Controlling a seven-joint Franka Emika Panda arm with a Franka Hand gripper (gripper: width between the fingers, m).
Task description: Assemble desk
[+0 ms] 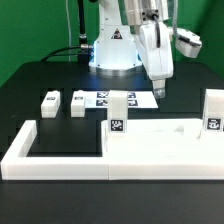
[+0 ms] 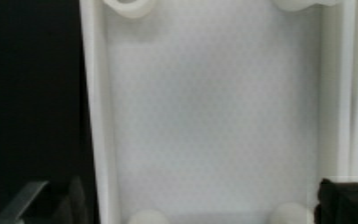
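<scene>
The white desk tabletop lies flat against the border frame on the exterior view's right. Two tagged white legs stand upright at its two near corners. Two more legs lie loose on the black table at the left. My gripper hangs above the tabletop's far edge, touching nothing. In the wrist view the tabletop with its raised rim fills the picture. The gripper is open and empty, with a dark fingertip at each side.
The long white U-shaped border frame lies along the table's front, with a side piece at the exterior view's left. The marker board lies flat behind the tabletop, in front of the robot's base.
</scene>
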